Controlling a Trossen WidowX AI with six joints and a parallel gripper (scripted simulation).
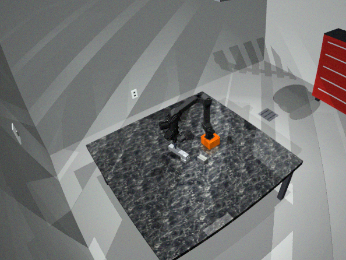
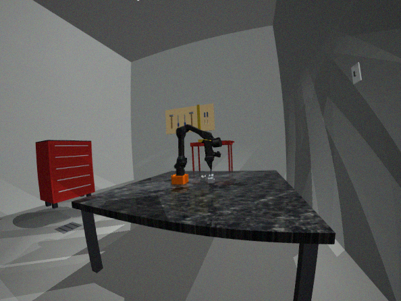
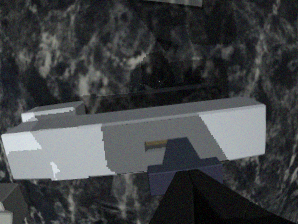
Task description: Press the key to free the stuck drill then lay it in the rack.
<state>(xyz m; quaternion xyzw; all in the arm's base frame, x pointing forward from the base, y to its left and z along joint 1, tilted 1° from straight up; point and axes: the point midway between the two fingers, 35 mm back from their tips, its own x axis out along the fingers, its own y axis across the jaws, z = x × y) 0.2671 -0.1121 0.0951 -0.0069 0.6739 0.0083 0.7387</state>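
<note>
The pincer [image 1: 175, 146] [image 2: 211, 171] [image 3: 186, 180] is kept together, with nothing gripped. The dark-blue piece [image 3: 183, 155] (taken to be the key) is seen directly at the fingertips, by the pale bar [image 1: 178, 152] [image 2: 210, 180] [image 3: 70, 152]; 1 arm serves. Its narrow end is pointed over the bar, its broader side set roughly along the bar's long axis. Contact cannot be confirmed; straight-down pressure seems needed.

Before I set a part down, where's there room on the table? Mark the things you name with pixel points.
Top view: widest stretch of black marbled table [image 1: 163, 210] [image 2: 250, 210] lies between the long pale-grey bar [image 1: 178, 152] [image 2: 210, 180] [image 3: 55, 152] and bottom corner; another, orange box base [image 1: 215, 143] [image 2: 176, 180] to right corner. Crowded: closed fingers [image 1: 175, 146] [image 2: 211, 173] at bar, small beige block [image 1: 201, 158] [image 3: 11, 194] beside.
</note>
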